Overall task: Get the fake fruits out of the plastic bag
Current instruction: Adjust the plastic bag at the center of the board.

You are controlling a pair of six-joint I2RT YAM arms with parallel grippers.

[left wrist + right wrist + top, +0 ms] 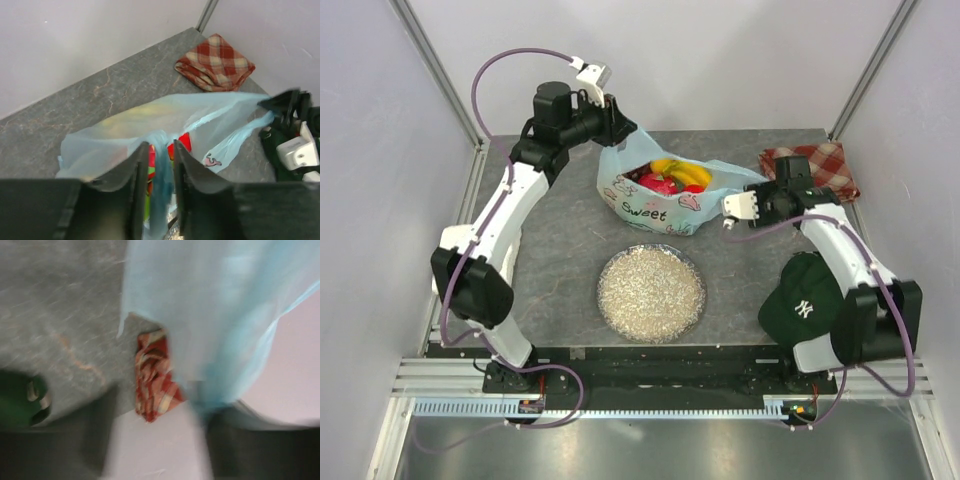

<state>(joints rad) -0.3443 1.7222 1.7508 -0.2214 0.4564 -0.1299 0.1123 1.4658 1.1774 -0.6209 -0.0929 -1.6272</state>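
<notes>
Gaping upward, plastic bag [660, 210] stretched left-right, left gripper [161, 148] clamped on it, right gripper [730, 207] opening.

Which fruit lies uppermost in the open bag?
The yellow banana bunch; it lies across the red and pink pieces inside the blue plastic bag.

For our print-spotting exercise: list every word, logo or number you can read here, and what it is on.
"Sweet": on the plastic bag, on its side.
"NY": white logo on the green cap.
The bag's other dark marks are too small to read.
</notes>
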